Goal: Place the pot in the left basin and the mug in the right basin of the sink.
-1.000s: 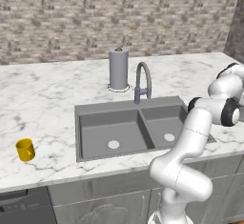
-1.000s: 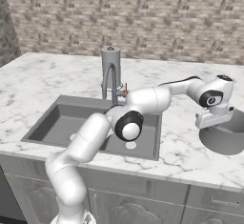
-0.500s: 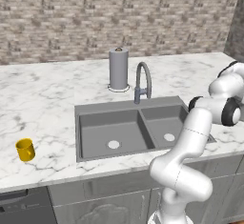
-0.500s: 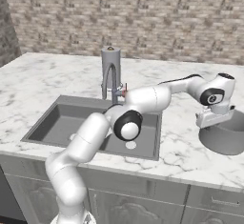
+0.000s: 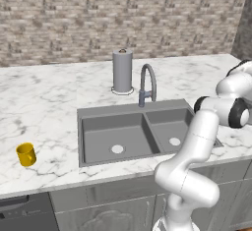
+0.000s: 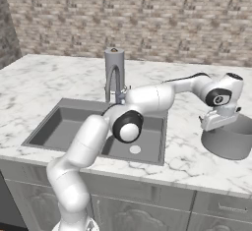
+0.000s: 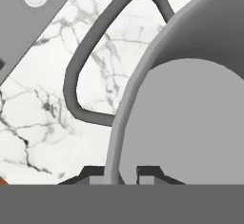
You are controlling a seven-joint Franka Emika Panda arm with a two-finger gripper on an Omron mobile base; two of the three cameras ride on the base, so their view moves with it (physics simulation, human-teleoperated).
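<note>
We are working over a white marble counter (image 6: 44,85) beneath a brick wall. The dark grey double sink (image 6: 51,127) is standing open. Right of it, our pincer (image 7: 119,173) is grasping the wide grey metal pot's (image 6: 231,141) rim, near the counter's front edge.

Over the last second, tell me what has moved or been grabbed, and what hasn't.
The arm and the pot moved slightly. The gripper is still clamped on the rim of the pot, one of its fingers inside the wall and one outside, and the pot still sits on the counter right of the sink. The mug stays on the counter left of the sink; both basins remain unfilled.
</note>
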